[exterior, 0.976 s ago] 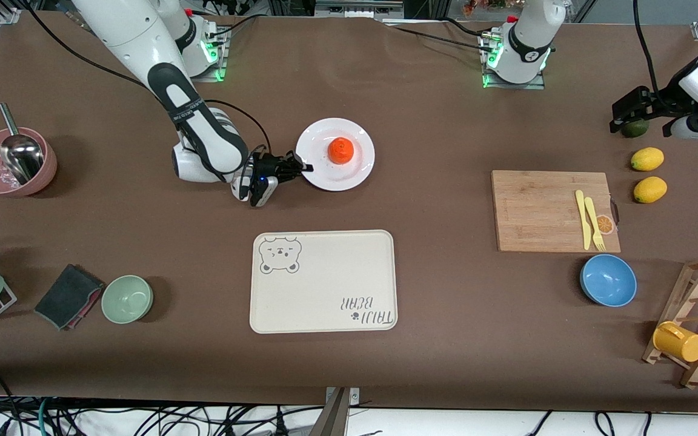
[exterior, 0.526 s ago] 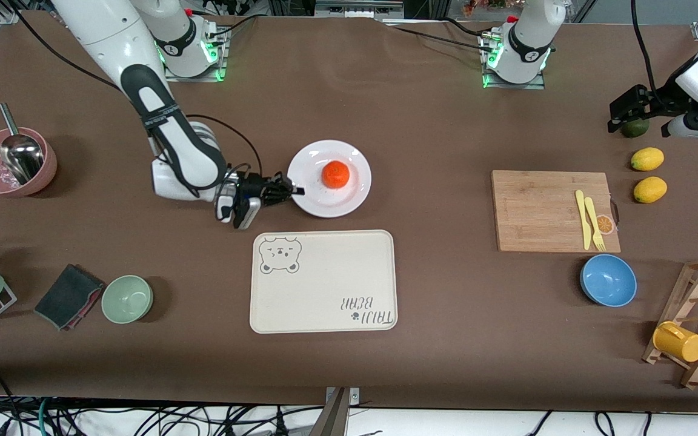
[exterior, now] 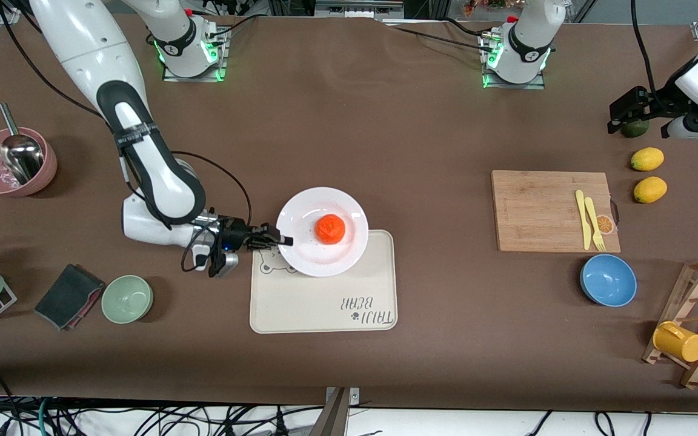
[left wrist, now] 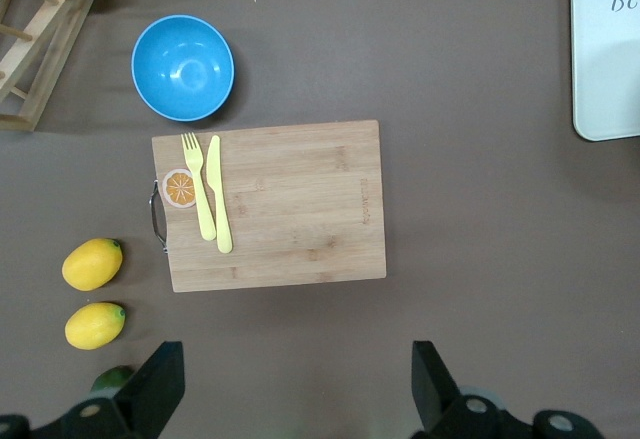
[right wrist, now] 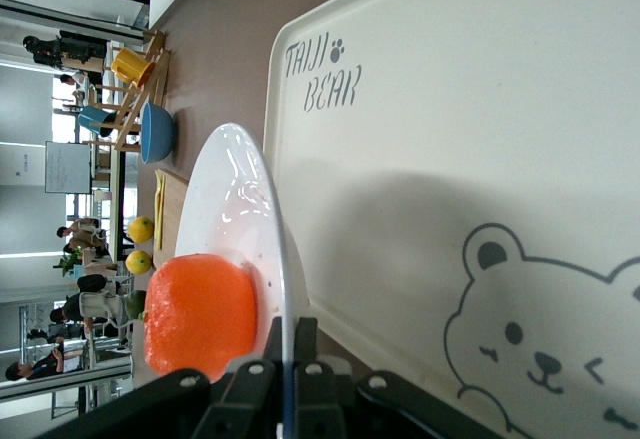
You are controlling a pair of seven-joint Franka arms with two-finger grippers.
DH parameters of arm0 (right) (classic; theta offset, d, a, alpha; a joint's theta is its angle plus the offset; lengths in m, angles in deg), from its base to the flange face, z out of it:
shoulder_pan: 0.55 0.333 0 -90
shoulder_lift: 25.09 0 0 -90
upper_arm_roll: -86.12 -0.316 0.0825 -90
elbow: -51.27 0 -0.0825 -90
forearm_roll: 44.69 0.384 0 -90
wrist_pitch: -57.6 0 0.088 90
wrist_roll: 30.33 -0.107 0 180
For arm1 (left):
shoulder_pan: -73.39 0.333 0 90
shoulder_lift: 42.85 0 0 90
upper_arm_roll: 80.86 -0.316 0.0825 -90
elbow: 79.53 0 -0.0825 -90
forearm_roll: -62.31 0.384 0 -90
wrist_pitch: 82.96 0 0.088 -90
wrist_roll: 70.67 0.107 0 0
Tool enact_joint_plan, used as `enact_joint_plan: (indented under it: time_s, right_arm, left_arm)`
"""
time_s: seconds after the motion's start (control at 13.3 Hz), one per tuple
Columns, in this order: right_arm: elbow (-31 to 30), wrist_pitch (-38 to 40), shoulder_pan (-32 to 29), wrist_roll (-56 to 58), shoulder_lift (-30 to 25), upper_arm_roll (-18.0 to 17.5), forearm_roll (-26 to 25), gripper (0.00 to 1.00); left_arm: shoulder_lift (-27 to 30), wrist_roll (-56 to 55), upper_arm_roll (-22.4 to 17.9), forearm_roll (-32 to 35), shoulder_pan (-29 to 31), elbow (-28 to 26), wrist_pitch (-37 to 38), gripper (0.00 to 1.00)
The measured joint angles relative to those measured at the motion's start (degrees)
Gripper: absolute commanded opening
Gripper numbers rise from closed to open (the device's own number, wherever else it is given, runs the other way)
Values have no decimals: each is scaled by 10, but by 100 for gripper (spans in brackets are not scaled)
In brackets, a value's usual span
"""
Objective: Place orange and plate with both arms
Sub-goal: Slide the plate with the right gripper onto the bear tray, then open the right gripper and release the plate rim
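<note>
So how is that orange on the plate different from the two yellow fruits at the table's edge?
The orange is bright orange-red, round and slightly flattened; the two lemons are yellow and more oval. The orange rides on the white plate, which the right hand pinches by the rim above the bear tray; the lemons lie bare on the table toward the left arm's end. All three are small fruits of similar size.
</note>
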Motion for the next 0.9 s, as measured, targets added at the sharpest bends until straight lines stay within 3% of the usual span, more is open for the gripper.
enact_joint_plan:
  time_s: [0.6,0.68,0.75,0.9]
  right_arm:
    - [139,-66,42,-12,140,-1,-1,0]
    - [148,-66,45,-14,145,-2,-1,57]
    - [153,-66,45,-15,146,-1,-4,100]
    - [156,-68,44,-18,146,6,-44,100]
  left_arm:
    - [0,0,0,0,3,1,0,100]
    - [0,0,0,0,3,1,0,100]
    - [0,0,0,0,3,1,0,100]
    - [0,0,0,0,3,1,0,100]
